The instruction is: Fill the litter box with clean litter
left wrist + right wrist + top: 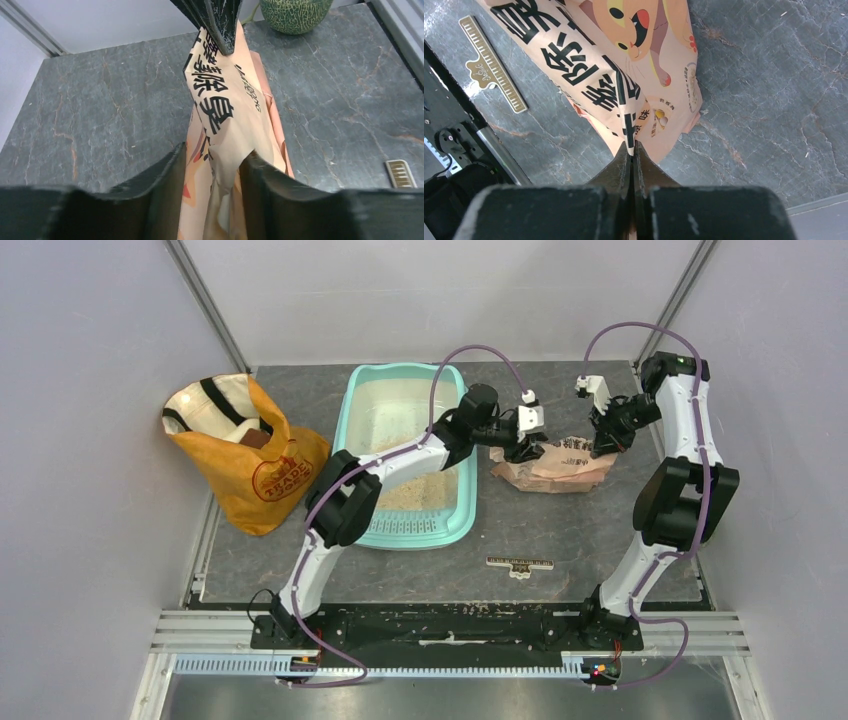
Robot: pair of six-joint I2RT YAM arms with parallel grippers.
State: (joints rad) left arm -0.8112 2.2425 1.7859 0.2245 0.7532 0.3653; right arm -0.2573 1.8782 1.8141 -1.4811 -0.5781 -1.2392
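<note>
The mint-teal litter box (415,530) lies left of centre, with a low spread of beige clean litter (418,490) in its near half. A crumpled pink-tan paper bag (555,468) lies on the table to its right. My left arm reaches across the box; my left gripper (525,448) is partly open around the bag's bunched left end (225,100), with paper filling the gap between its fingers (172,175). My right gripper (605,443) is shut tight on the bag's other edge (624,50). It also shows in the left wrist view (220,25).
An orange-yellow bag with black straps (250,455) stands open at the left. A ruler-like bag clip (519,564) lies on the table near the front, right of the box. A green netted round object (295,12) sits at the table's right edge. Grey walls close in on both sides.
</note>
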